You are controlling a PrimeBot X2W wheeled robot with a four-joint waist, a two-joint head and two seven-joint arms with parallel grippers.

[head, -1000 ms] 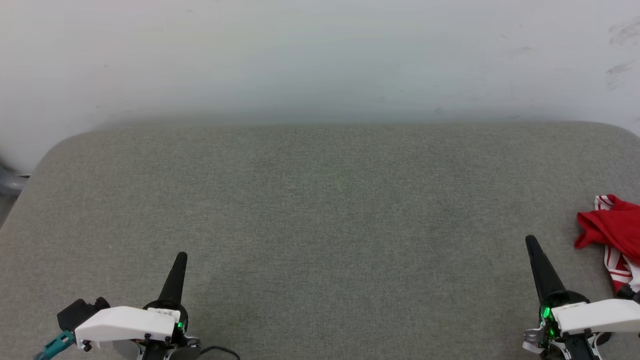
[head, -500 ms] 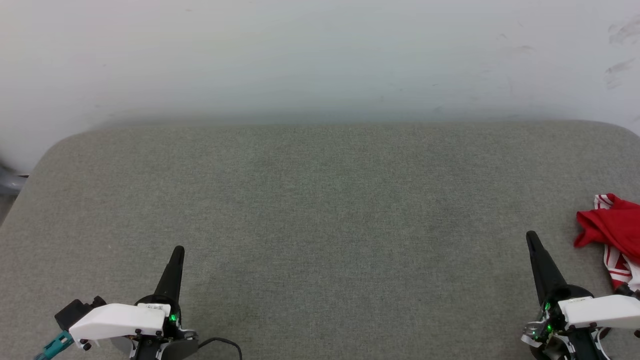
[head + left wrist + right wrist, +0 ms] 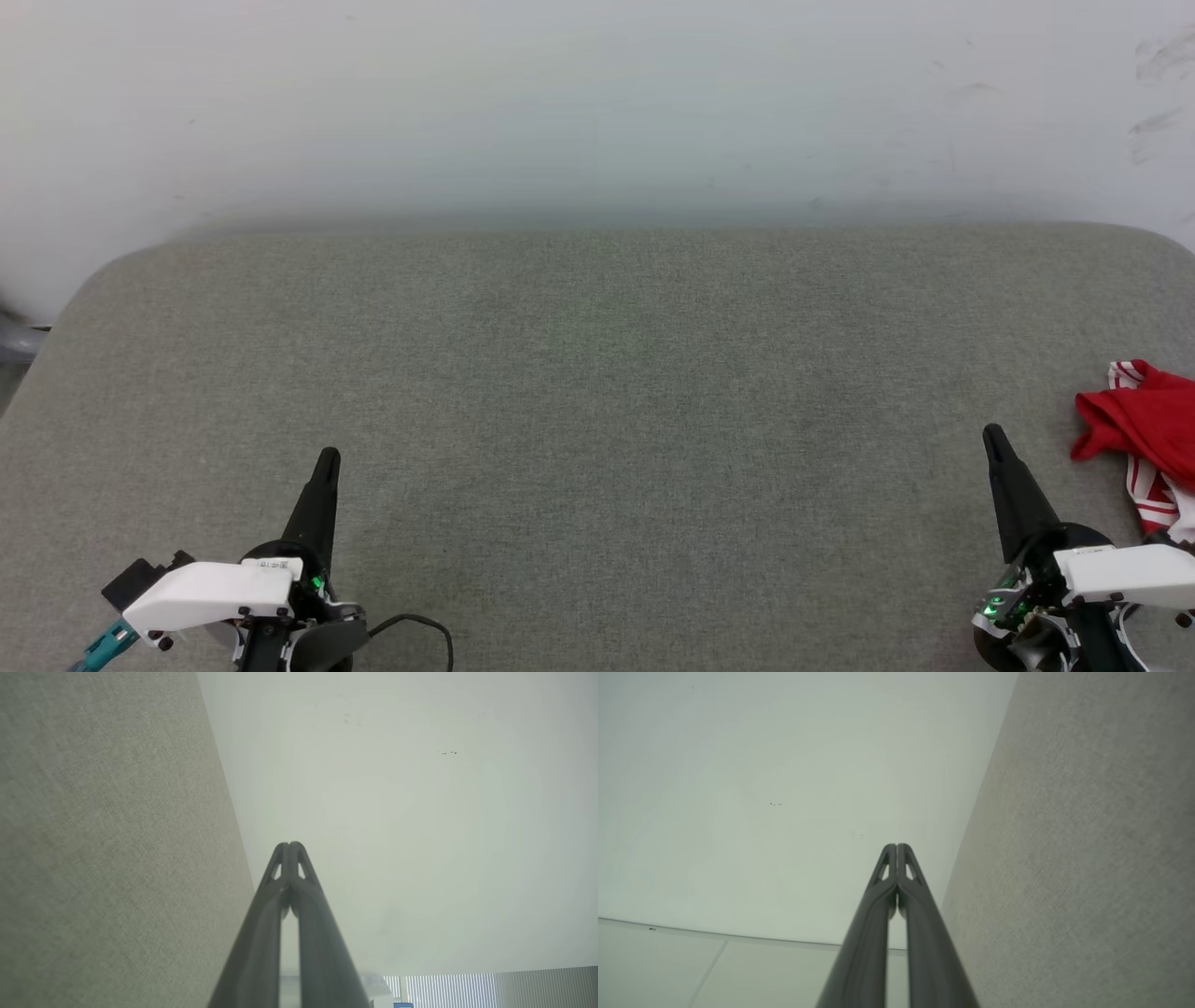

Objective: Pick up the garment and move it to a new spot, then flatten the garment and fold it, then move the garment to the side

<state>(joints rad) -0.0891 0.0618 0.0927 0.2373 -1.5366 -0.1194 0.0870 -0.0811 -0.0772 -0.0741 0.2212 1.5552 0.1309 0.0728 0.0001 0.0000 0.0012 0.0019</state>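
The garment, red with white striped trim, lies crumpled at the far right edge of the grey padded surface, partly cut off by the frame. My right gripper hovers just left of it, apart from the cloth, fingers pressed together and holding nothing. My left gripper stands at the lower left, far from the garment, also shut and empty. In the left wrist view the left gripper has its tips touching. The right wrist view shows the right gripper closed the same way.
A pale wall rises behind the grey surface, whose rounded corners show at the back left and right. A black cable curls beside the left wrist. Something grey sits off the left edge.
Both grippers have crept slightly forward, up the head view. The garment lies where it was, and both grippers stay shut.
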